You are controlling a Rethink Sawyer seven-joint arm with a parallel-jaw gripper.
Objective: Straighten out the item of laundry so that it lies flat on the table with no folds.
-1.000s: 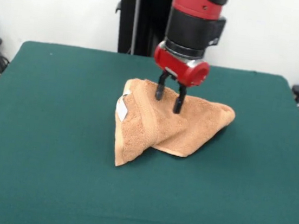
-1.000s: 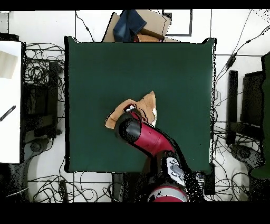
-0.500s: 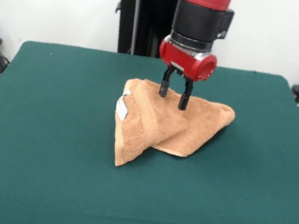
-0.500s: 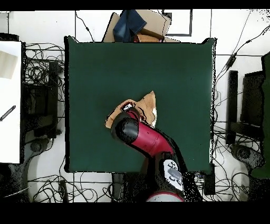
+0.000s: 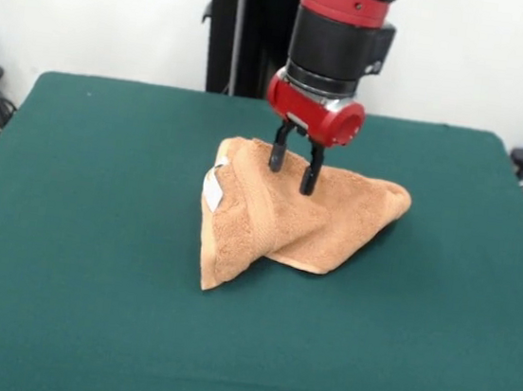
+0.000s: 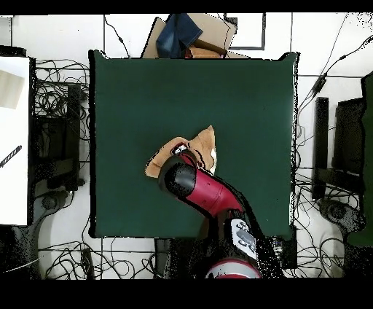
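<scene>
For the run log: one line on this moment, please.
tool: open, over towel's top | towel: folded, bunched, not flat | table: towel near centre | grasp: none

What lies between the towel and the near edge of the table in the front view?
Nothing: in the front view, bare green table runs from the folded towel to the near edge.

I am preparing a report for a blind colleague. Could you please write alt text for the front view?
A red and black robot gripper, fingers open, is poised over the top of a crumpled orange-tan terry-cloth towel. The towel lies folded over itself near the middle of a dark green felt-like table, a small white label on its left side.
</scene>
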